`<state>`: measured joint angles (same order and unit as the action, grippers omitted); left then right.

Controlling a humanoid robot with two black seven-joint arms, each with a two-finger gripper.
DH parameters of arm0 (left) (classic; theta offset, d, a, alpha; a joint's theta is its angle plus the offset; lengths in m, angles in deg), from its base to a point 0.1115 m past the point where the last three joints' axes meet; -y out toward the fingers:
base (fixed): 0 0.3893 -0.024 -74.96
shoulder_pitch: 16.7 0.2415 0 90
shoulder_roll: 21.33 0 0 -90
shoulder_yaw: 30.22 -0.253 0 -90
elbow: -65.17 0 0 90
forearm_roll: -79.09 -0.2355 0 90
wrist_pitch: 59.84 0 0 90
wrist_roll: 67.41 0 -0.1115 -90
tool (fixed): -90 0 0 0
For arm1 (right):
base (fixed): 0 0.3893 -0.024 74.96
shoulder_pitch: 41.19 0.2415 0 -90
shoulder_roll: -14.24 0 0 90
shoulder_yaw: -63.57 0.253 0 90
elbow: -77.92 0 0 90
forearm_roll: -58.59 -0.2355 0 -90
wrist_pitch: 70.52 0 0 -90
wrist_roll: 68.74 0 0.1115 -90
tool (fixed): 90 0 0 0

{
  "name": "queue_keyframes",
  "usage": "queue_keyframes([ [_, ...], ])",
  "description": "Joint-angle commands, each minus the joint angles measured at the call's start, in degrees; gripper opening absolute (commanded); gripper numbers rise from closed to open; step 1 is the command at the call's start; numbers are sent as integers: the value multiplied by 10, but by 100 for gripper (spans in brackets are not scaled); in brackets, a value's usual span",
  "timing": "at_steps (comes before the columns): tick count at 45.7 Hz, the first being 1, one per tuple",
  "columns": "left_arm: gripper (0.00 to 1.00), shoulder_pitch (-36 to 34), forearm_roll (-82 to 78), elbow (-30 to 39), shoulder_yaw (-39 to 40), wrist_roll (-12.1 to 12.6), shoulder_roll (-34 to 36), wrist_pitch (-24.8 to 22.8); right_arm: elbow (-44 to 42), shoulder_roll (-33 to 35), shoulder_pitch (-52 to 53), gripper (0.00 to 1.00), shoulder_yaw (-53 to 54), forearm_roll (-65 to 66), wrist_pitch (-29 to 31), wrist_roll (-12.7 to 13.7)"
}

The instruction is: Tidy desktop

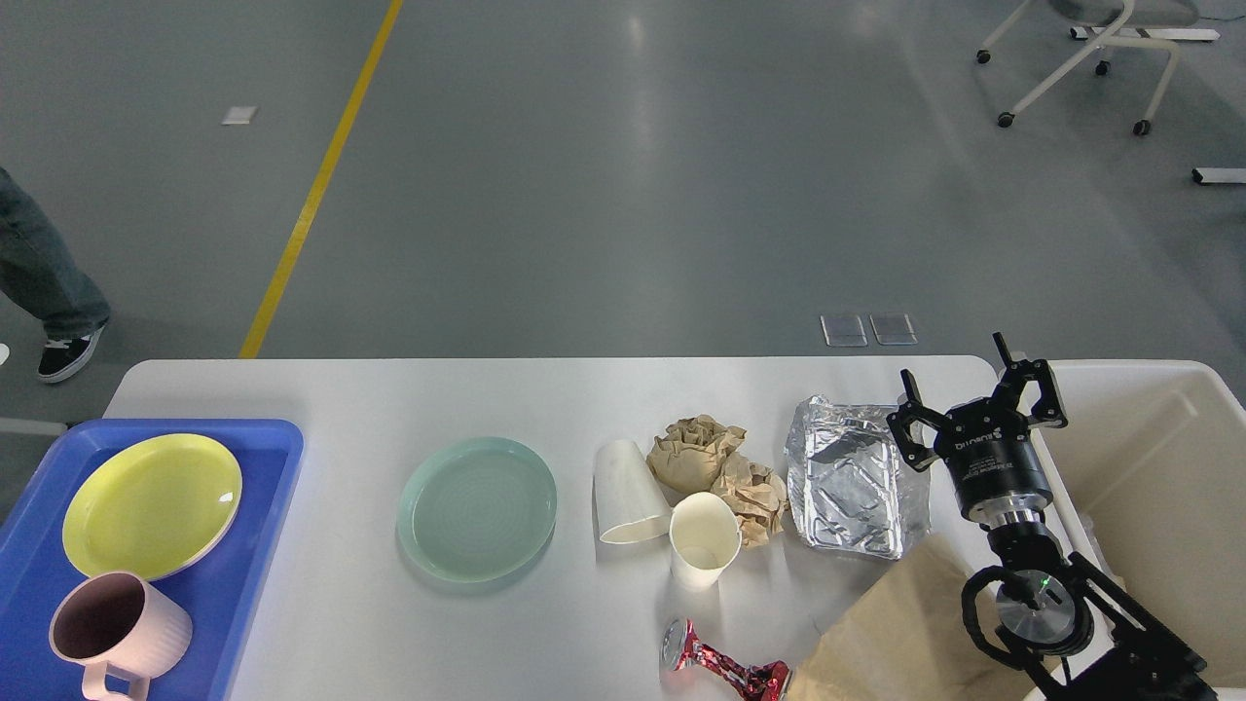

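The white desktop [604,399] carries a pale green plate [477,508], a white paper cup lying on its side [628,493], an upright paper cup [702,539], crumpled brown paper [718,465], a foil tray [852,477], a crushed red can [720,664] and a brown paper bag [900,633]. My right gripper [978,394] hovers open at the table's right end, just right of the foil tray, with nothing between its fingers. My left arm and gripper are out of view.
A blue tray [258,506] at the left holds a yellow plate [151,504] and a pink mug [115,631]. A cream bin [1158,467] stands off the right end. A person's leg [44,282] is on the floor at far left.
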<state>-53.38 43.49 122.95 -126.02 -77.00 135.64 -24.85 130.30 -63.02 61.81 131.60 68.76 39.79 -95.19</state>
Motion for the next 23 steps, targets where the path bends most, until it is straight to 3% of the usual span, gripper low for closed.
queue_keyframes([
  [1, 1, 80, -30, -49, 68, -1, 56, 0, 0, 0, 0, 100, 0, 0, 0, 0],
  [10, 1, 265, -41, -78, 231, -2, 76, 0, 0, 0, 0, 100, 0, 0, 0, 0],
  [23, 1, 519, -35, -108, 431, 1, 1, 45, 0, 0, 0, 100, 0, -1, 0, 0],
])
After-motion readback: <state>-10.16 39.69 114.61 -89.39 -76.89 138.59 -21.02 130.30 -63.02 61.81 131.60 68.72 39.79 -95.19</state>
